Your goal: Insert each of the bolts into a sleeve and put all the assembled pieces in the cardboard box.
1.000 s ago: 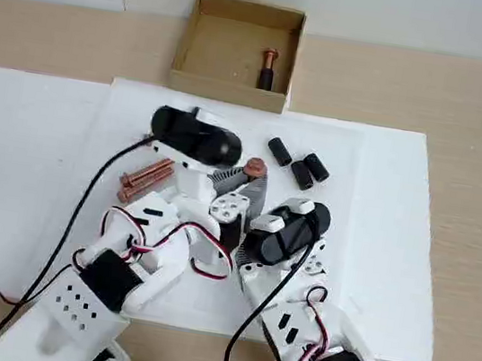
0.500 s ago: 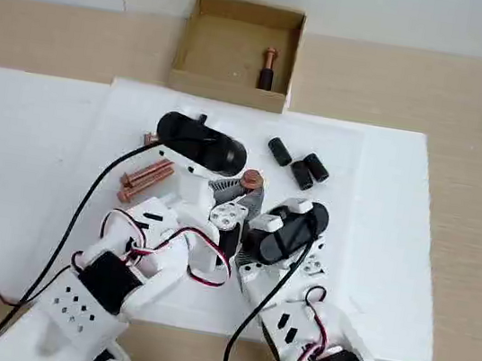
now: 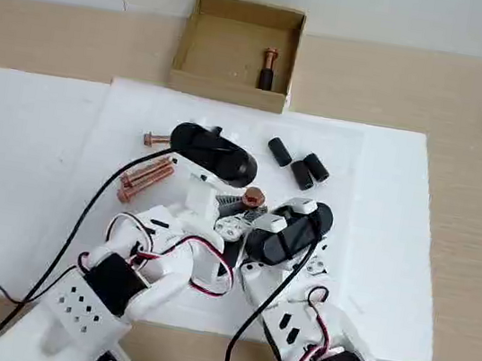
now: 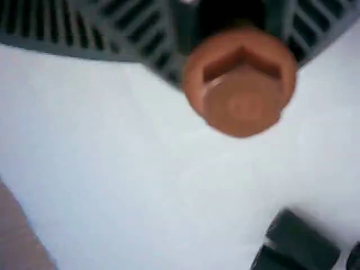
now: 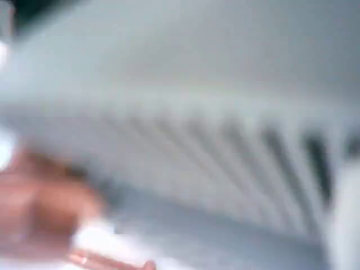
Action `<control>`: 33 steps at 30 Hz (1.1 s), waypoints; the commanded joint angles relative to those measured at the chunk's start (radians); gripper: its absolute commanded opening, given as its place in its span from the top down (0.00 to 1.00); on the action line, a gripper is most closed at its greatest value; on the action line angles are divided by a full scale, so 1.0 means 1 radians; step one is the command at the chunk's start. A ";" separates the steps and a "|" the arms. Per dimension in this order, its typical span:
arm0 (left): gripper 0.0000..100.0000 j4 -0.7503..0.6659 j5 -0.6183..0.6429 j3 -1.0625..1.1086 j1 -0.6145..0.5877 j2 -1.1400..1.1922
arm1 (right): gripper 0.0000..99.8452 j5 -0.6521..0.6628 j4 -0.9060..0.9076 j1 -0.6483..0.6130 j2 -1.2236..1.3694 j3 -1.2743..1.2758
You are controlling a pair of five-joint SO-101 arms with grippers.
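Bolts are mostly still waiting: one assembled piece [image 3: 267,66], a bolt pushed into a dark sleeve, lies inside the cardboard box [image 3: 193,46] at the far side of the tabletop [image 3: 453,94]. Everything else is outside the box.

The left pincer [image 3: 245,205] is pinching a bolt [image 3: 253,198] by its shank, copper head up, over the white paper [image 3: 20,202] between the two arms. In the left wrist view the head [image 4: 241,90] sits between the ribbed fingers [image 4: 112,34]. Whether a sleeve is already on this bolt I cannot tell. The right arm [image 3: 292,232] is just beside it; its pincer is hidden, so I cannot tell if it is spread or pressed together.

A bundle of loose bolts [image 3: 144,180] lies on the paper near the left arm, with a single bolt [image 3: 156,140] just beyond it. Three empty sleeves [image 3: 296,164] lie together nearer the box.

By my judgement the job is early: one piece is done, one is in hand, and several are untouched.
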 commanded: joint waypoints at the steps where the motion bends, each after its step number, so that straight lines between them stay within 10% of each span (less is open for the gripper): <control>1: 0.85 0.075 0.035 -0.073 0.006 -0.009 | 1.00 -0.008 -0.016 0.012 -0.024 -0.014; 14: 0.85 0.396 0.031 -0.341 -0.157 -0.009 | 1.00 -0.006 -0.016 0.036 -0.024 -0.014; 26: 0.85 0.502 -0.224 -0.348 -0.601 -0.009 | 1.00 0.008 0.012 0.266 0.025 -0.112; 33: 0.85 0.500 -0.394 -0.326 -0.750 -0.009 | 1.00 0.069 0.027 0.358 0.475 -0.532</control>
